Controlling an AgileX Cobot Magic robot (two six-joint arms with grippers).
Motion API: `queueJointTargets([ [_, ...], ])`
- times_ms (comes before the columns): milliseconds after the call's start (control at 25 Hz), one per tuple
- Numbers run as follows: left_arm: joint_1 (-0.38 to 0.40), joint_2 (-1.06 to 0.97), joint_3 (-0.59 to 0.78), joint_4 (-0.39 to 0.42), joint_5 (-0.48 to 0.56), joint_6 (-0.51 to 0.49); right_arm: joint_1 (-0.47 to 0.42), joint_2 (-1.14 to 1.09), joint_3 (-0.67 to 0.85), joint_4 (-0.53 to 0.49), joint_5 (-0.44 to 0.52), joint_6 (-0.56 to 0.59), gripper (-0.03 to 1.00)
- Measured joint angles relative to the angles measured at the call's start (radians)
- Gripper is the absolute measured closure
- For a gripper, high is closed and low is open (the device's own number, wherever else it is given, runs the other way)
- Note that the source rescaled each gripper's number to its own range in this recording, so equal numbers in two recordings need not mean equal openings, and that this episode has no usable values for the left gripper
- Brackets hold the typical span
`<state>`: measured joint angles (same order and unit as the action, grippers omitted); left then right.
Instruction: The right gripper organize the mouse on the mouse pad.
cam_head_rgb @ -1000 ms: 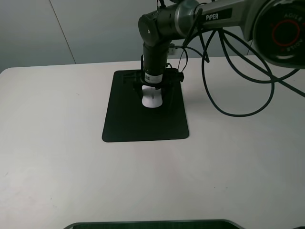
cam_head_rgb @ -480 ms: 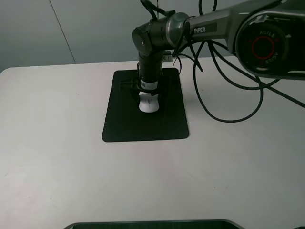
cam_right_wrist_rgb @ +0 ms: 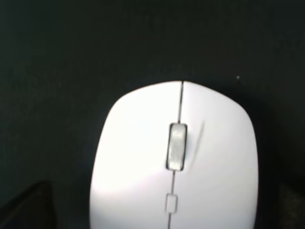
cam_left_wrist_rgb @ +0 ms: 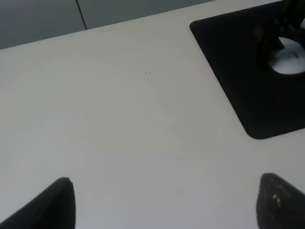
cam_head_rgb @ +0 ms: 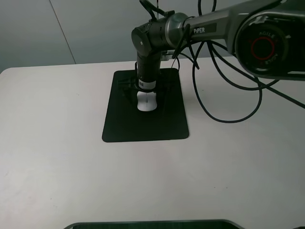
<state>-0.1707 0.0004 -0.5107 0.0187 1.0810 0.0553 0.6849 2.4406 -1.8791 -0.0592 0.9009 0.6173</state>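
The white mouse (cam_head_rgb: 147,103) is at the upper middle of the black mouse pad (cam_head_rgb: 124,125). My right gripper (cam_head_rgb: 145,94) points straight down over it, its fingers on either side of the mouse. In the right wrist view the mouse (cam_right_wrist_rgb: 190,157) fills the frame over the pad (cam_right_wrist_rgb: 95,43), and a dark fingertip (cam_right_wrist_rgb: 24,207) shows at its side. I cannot tell whether the mouse touches the pad. The left wrist view shows the mouse (cam_left_wrist_rgb: 289,63) and pad (cam_left_wrist_rgb: 243,81) far off, with my left gripper (cam_left_wrist_rgb: 167,205) open and empty above bare table.
The white table (cam_head_rgb: 57,157) surrounds the pad. Black cables (cam_head_rgb: 228,114) loop from the right arm over the table to the right of the pad. A dark edge (cam_head_rgb: 152,224) lies at the front of the table.
My right gripper has moved a little to the left over the pad, and the mouse has moved with it. The left gripper has not visibly moved.
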Motion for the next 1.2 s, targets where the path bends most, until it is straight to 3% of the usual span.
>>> queueJointTargets([
  [80,0.0,0.0,0.0,0.0,0.0,0.0,0.0,-0.002,0.0,0.0,0.012,-0.017,-0.02],
  [480,0.0,0.0,0.0,0.0,0.0,0.0,-0.036,-0.119,0.033,0.075,0.037,-0.137,-0.03],
  [640,0.0,0.0,0.0,0.0,0.0,0.0,-0.129,-0.225,0.188,0.133,0.002,-0.209,-0.03],
  [800,0.0,0.0,0.0,0.0,0.0,0.0,-0.276,-0.355,0.407,0.145,-0.033,-0.275,-0.03],
  [1000,0.0,0.0,0.0,0.0,0.0,0.0,-0.445,-0.527,0.583,0.123,-0.033,-0.346,-0.03],
  [1200,0.0,0.0,0.0,0.0,0.0,0.0,-0.546,-0.736,0.713,0.069,-0.056,-0.36,-0.03],
])
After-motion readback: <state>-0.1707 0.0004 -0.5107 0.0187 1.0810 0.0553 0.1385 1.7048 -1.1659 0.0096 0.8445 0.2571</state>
